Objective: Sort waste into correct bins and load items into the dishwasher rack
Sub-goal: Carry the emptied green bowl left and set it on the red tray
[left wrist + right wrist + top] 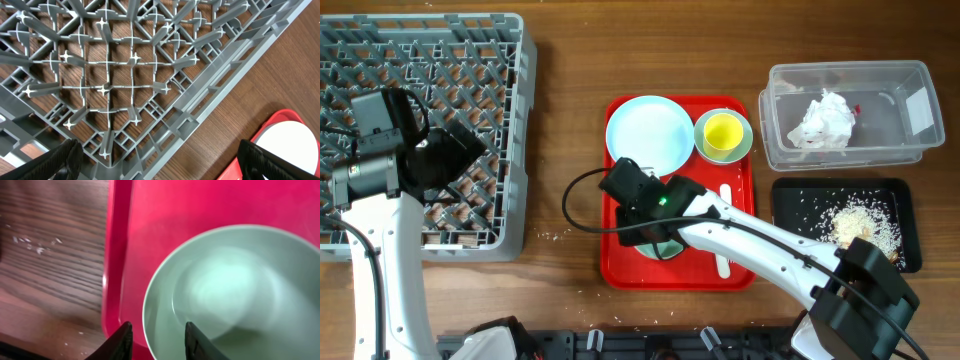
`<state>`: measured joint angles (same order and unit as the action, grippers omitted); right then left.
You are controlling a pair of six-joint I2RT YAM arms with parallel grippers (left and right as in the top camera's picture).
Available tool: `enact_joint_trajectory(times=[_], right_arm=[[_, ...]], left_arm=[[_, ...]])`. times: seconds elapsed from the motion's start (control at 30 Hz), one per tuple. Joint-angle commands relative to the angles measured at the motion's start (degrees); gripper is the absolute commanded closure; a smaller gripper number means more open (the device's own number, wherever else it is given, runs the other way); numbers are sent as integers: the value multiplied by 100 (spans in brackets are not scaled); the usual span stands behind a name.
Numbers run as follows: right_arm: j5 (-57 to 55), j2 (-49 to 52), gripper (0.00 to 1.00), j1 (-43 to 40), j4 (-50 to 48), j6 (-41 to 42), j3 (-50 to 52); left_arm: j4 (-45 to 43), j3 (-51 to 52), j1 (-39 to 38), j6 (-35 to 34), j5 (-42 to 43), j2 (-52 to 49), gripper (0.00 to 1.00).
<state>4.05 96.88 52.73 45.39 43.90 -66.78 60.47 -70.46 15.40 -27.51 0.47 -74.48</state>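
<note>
While the right tool [157,341] stands with its fingers apart, astride the left rim of the pale blue-green round bowl [235,290], no clamp on that rim is visible. The bowl sits upright and empty on the red plastic serving tray [150,210], close to the tray's left edge and toward its robot-side corner. Judged from its smooth, glossy wall, the bowl is rigid, probably slippery and possibly breakable; whether it is ceramic or plastic cannot be told. Recommended hold: the rim, one finger inside and one outside, closed firmly, then lifted level. The left tool [165,162] hangs fully spread over the grey plastic lattice dishwasher rack [125,75], near one rack corner, holding nothing.
</note>
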Motion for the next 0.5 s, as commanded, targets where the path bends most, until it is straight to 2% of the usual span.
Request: enact_joint_trajectory(times=[0.0,0.17,0.27,0.3,0.33,0.37,0.47], right_arm=[[4,31,66,20,-55,-39,-26],[0,-197,66,-61,297,-114,-358],[-269,-715,58,-376,935,-562,-986],[-411,-850,52,-516,1158,-601,-1178],[-522,-977,36,-673,1349,-664,-1355],[-721,-1169,0,-946,1644,-667,-1628],[-1108,-1611,0,-1716,2155,-680,-2090]], left_arm=[[2,-66,26,7,-9,-33,0],[2,-66,26,7,-11,-33,0],[2,-66,26,7,-9,-33,0],[2,-66,26,7,-9,-33,0],[2,-66,26,7,-9,-33,0],[2,-66,26,7,-9,-33,0],[2,-66,26,7,-9,-33,0]])
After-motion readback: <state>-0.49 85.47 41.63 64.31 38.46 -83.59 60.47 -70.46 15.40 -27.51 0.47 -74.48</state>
